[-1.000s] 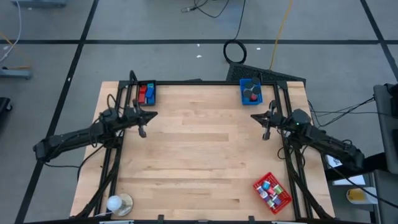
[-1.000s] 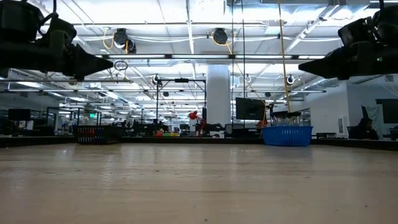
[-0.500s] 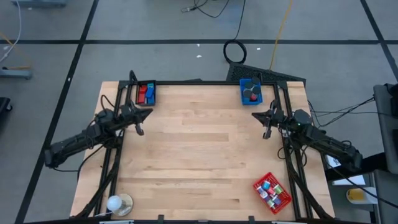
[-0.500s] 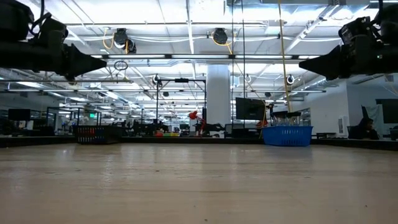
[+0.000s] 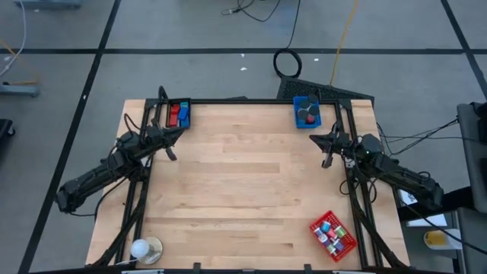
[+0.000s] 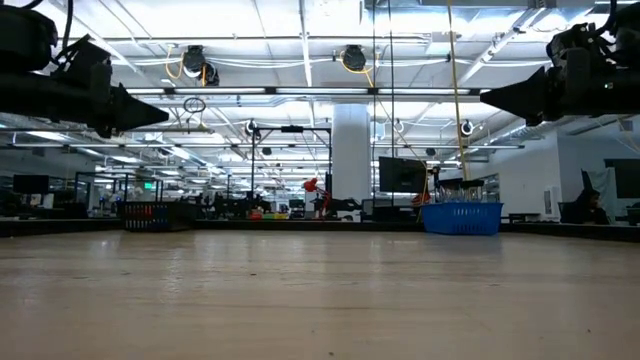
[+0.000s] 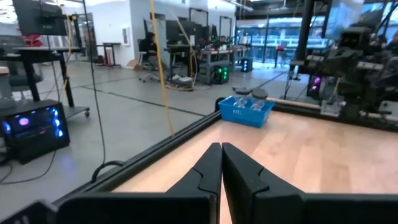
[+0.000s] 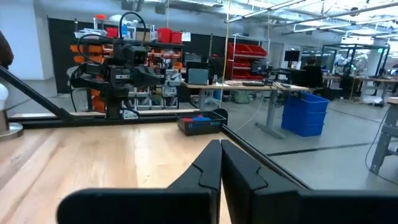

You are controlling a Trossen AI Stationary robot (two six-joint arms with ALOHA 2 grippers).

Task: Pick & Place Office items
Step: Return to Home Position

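My left claw [image 5: 179,132] hangs above the left edge of the desk [image 5: 243,190], near the far corner, with its tip directed across the desk toward the blue basket [image 5: 297,114]. Its two fingers [image 7: 205,171] are pressed together and grip nothing. My right claw [image 5: 313,139] hangs above the right edge of the desk, opposite the left one and well apart from it. Its tip is directed toward the black basket [image 5: 189,116], and its fingers [image 8: 208,165] are likewise pressed together on nothing. In the low view both claws are clear of the desk surface. The office items [image 5: 331,232] are distributed over three baskets. The black basket, at the far left corner, contains a red item and a blue item. The blue basket, at the far right, contains dark items that I cannot resolve further. The red basket [image 5: 314,227], near the near right corner and set at an angle to the desk edge, contains a mixed group of small red, blue and white pieces. A round white and tan object [image 5: 144,248] stands at the near left corner, well apart from all three baskets.
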